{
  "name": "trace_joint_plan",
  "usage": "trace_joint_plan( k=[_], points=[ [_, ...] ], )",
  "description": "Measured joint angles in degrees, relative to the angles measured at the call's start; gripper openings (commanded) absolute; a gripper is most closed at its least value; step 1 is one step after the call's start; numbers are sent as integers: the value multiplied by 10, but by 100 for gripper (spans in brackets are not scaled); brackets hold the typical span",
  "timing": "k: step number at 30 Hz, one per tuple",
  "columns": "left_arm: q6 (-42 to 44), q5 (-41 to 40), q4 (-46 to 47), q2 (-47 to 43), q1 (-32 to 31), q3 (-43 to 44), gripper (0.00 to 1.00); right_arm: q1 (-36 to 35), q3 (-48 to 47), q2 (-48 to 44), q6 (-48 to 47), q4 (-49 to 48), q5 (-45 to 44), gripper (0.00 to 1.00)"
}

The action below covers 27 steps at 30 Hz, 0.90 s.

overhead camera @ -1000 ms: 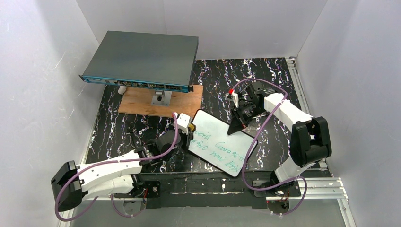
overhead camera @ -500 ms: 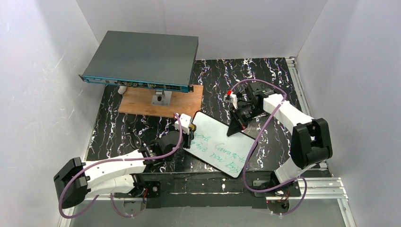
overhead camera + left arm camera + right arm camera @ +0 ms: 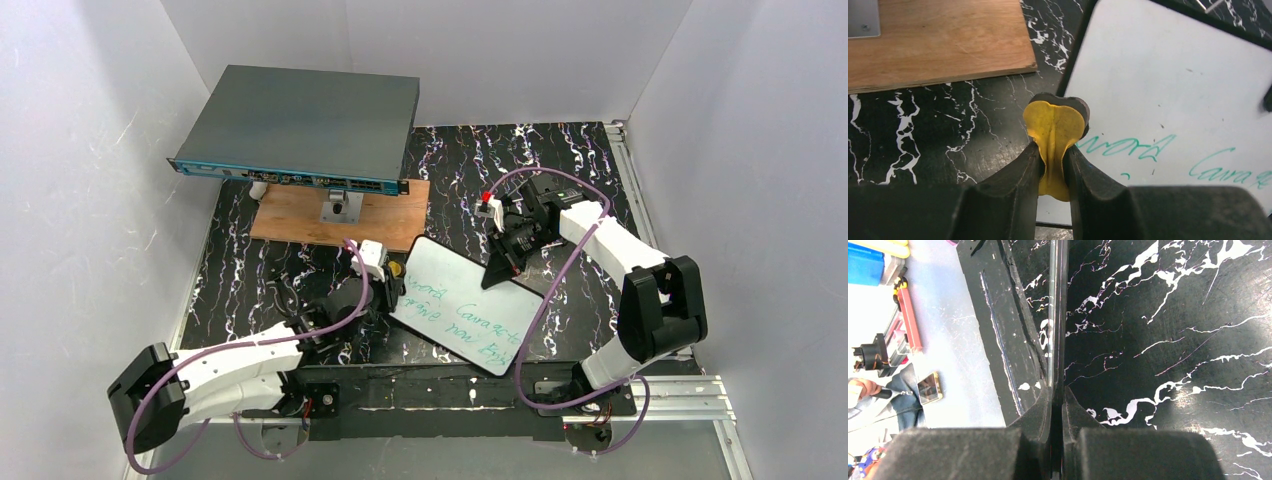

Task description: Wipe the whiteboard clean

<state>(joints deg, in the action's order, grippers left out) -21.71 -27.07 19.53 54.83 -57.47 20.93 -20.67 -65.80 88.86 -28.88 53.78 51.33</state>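
Note:
The whiteboard (image 3: 465, 305) lies tilted on the black marbled table, with green handwritten lines across its lower half. In the left wrist view the whiteboard (image 3: 1173, 85) fills the right side, with green writing (image 3: 1123, 147) near my fingers. My left gripper (image 3: 389, 277) is shut on a yellow eraser pad (image 3: 397, 268) at the board's left edge. The pad (image 3: 1055, 125) is squeezed between the fingers, its tip over the board's black rim. My right gripper (image 3: 505, 258) is shut on the board's far edge by its black stand (image 3: 497, 272). The right wrist view shows the board edge-on (image 3: 1058, 315).
A large grey flat box (image 3: 300, 125) with a blue front edge stands at the back left on a mount over a brown wooden plank (image 3: 300, 215). The plank (image 3: 938, 40) lies just left of the board. White walls close in both sides.
My left gripper has slid left with the yellow pad, from over the board's upper left part to its left edge. The right gripper and the board have barely moved.

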Motion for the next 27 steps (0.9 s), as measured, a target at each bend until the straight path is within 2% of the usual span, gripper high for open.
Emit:
trace_joint_plan(
  k=[4, 13, 27],
  points=[
    [-40, -13, -9, -2, 16, 2, 0, 0, 0, 0, 0, 0, 0, 1],
    [-73, -2, -33, 99, 14, 65, 0, 1, 0, 0, 11, 1, -11, 1],
    [-58, -78, -110, 226, -61, 185, 0, 8, 0, 0, 28, 8, -31, 1]
  ],
)
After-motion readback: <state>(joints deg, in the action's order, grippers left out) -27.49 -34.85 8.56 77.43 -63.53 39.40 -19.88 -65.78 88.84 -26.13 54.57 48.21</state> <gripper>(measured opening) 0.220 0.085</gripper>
